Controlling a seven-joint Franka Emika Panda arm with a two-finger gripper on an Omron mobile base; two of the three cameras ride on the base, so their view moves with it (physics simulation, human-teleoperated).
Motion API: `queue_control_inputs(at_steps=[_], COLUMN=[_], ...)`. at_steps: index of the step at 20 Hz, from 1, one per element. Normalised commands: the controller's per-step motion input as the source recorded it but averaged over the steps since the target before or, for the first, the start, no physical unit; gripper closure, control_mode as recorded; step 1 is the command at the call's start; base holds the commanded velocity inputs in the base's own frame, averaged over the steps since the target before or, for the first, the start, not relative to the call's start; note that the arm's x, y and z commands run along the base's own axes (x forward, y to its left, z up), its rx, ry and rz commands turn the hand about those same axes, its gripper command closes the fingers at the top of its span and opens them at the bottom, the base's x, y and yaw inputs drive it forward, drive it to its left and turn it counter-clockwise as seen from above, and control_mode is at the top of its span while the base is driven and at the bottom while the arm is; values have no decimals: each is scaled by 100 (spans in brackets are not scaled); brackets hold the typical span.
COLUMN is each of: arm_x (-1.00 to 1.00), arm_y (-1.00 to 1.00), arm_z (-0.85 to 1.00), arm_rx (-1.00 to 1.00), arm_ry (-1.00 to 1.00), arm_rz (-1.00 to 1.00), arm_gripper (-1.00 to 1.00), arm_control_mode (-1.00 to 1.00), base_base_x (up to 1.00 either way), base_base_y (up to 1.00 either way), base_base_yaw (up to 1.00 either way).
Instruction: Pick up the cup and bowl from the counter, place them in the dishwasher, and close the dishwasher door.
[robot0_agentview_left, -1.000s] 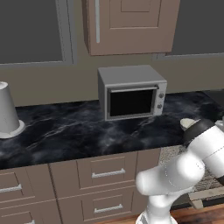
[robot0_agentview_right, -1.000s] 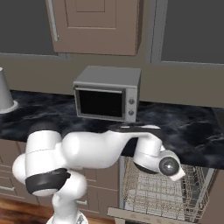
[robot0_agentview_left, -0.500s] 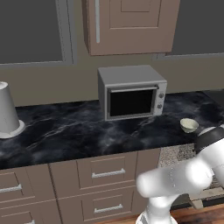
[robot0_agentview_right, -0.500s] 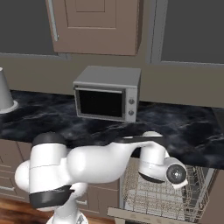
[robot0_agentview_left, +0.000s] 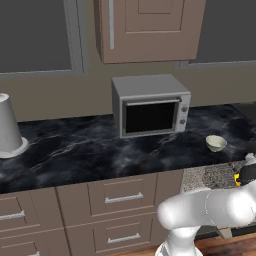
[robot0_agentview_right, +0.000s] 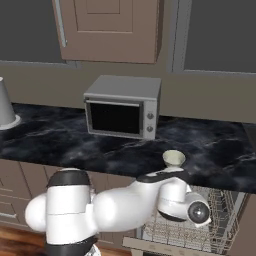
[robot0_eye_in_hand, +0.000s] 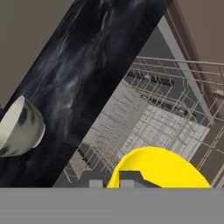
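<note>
Over the open dishwasher (robot0_agentview_right: 200, 225), the gripper (robot0_eye_in_hand: 127, 181) was grasping the yellow cup (robot0_eye_in_hand: 159, 168) above the grey wire racks, not yet inside them. The bowl (robot0_agentview_left: 216, 143) stood near the front edge of the counter (robot0_agentview_left: 90, 150), beside the microwave (robot0_agentview_left: 150, 105). Since half a second before, the arm had sunk lower toward the racks.
</note>
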Motion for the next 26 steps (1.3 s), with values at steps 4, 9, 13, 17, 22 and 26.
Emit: queue_control_inputs(at_steps=[4,9,13,17,22,26], arm_x=[-1,0,0,0,12,49], arm_y=[-3,-6,-19,-30,-36,-33], arm_z=[-55,-59,-49,-42,-42,-21], arm_rx=[3,2,2,5,7,5], arm_ry=[4,4,4,3,4,1], arm_rz=[0,0,0,0,0,0], arm_gripper=[100,100,100,100,100,100], arm_control_mode=[-100,-100,-100,-100,-100,-100], base_base_x=[0,0,0,0,0,0], base_base_y=[0,0,0,0,0,0], base_base_yaw=[0,0,0,0,0,0])
